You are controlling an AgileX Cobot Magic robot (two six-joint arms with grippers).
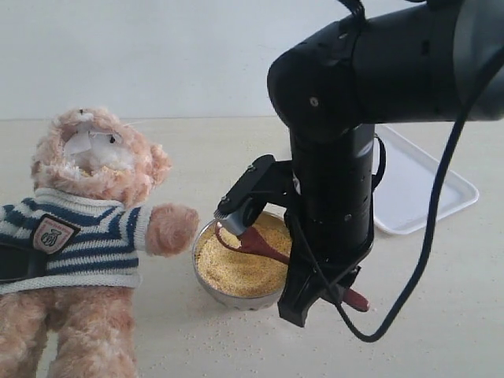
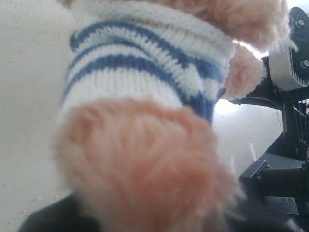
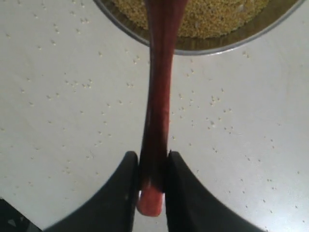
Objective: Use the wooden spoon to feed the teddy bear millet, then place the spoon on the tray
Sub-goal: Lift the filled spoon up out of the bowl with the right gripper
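Your right gripper (image 3: 153,166) is clamped on the handle end of the wooden spoon (image 3: 159,96), whose bowl rests in the millet (image 1: 236,272) in the steel bowl (image 1: 203,277), beside the teddy bear (image 1: 87,228). Your left gripper (image 1: 14,264) lies against the bear's sweater, and you cannot tell if it grips.

Glossy wooden spoon (image 3: 157,96), shiny metal bowl (image 1: 228,299), grainy millet (image 1: 236,268), fluffy plush teddy bear (image 1: 94,165) in knit sweater (image 1: 94,236), smooth plastic tray (image 1: 417,189).
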